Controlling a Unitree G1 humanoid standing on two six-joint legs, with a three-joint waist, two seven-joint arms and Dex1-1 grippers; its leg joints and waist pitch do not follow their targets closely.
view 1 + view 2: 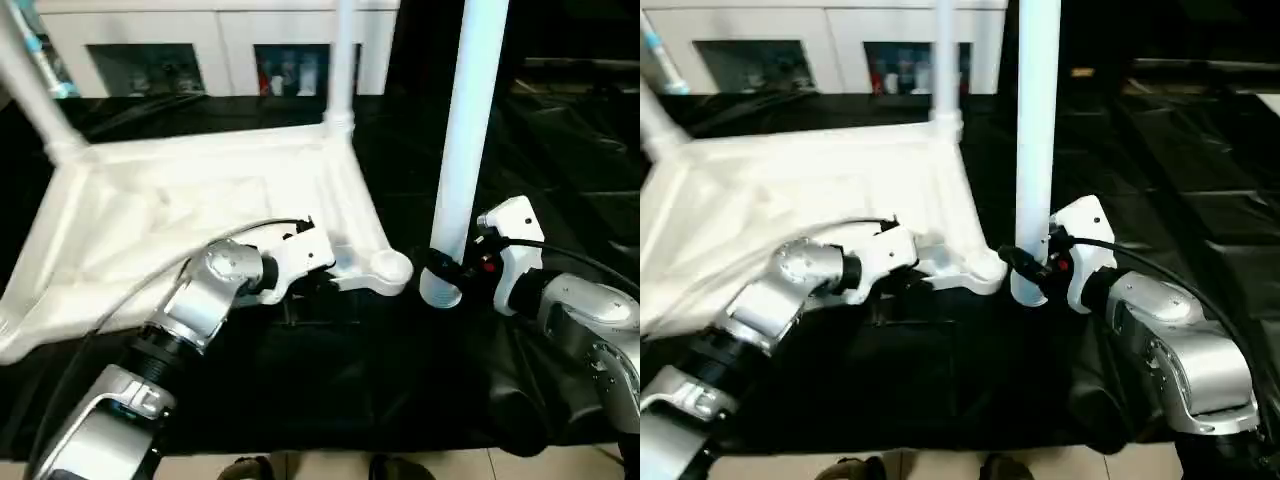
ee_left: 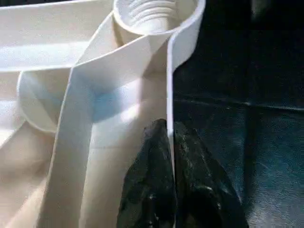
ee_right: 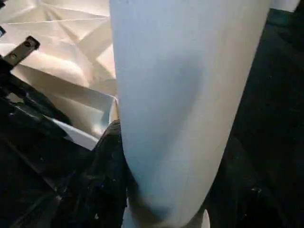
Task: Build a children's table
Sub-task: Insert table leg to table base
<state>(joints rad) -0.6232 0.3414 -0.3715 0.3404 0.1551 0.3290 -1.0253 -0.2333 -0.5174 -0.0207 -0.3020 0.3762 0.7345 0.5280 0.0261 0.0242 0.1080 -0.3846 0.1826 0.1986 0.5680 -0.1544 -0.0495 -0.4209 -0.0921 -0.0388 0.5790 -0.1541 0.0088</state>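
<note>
The children's table top [image 1: 200, 200] lies upside down on a black sheet, ribbed underside up. Two white legs [image 1: 342, 60] [image 1: 30, 90] stand in its far corner sockets. The near right corner socket [image 1: 387, 268] is empty, and its thread shows in the left wrist view [image 2: 152, 14]. My left gripper [image 2: 171, 142] is shut on the top's thin rim just left of that socket, one finger on each side of the wall. My right gripper [image 1: 440, 265] is shut on another leg [image 1: 465, 150]. It holds the leg upright with its lower end right beside the empty socket.
A white cabinet [image 1: 220, 40] with open shelves stands behind the work area. The black sheet [image 1: 400, 380] covers the surface out to the near edge, where light floor [image 1: 320, 465] begins.
</note>
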